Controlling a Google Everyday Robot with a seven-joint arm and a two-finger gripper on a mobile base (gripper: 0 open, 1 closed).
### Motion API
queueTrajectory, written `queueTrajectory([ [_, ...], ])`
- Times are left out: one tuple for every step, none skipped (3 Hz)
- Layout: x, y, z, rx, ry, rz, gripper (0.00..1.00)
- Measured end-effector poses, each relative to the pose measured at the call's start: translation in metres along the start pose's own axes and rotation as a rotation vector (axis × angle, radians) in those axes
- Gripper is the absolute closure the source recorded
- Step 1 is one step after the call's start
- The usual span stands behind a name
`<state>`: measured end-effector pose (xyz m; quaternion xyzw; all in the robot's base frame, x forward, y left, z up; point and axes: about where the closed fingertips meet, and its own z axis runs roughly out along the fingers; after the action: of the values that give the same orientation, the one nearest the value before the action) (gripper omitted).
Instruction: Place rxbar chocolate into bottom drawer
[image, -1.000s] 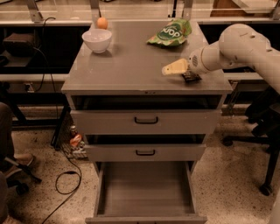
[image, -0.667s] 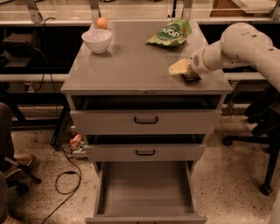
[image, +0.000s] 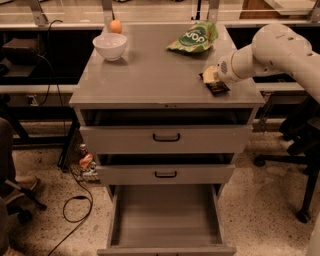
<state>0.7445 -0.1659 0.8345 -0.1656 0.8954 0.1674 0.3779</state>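
The rxbar chocolate (image: 218, 88), a small black-wrapped bar, lies flat on the grey cabinet top (image: 150, 75) near its right front corner. My gripper (image: 211, 75), pale cream at the end of the white arm, is low over the cabinet top, right at the bar's back left end. The arm reaches in from the right. The bottom drawer (image: 165, 217) is pulled out wide open, and its flat grey floor shows with nothing on it.
A green snack bag (image: 194, 37) lies at the back right of the top. A white bowl (image: 110, 46) and an orange (image: 115, 26) stand at the back left. The two upper drawers (image: 166, 137) are slightly ajar. Cables and small items lie on the floor at the left; a chair base stands at the right.
My gripper has shifted slightly to the right, closer over the bar. The bar, bag, bowl and drawers have not moved.
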Motion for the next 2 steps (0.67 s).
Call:
queueTrajectory([
  [0.0000,0.0000,0.0000,0.000,0.000,0.000,1.00],
  [0.0000,0.0000,0.0000,0.000,0.000,0.000,1.00],
])
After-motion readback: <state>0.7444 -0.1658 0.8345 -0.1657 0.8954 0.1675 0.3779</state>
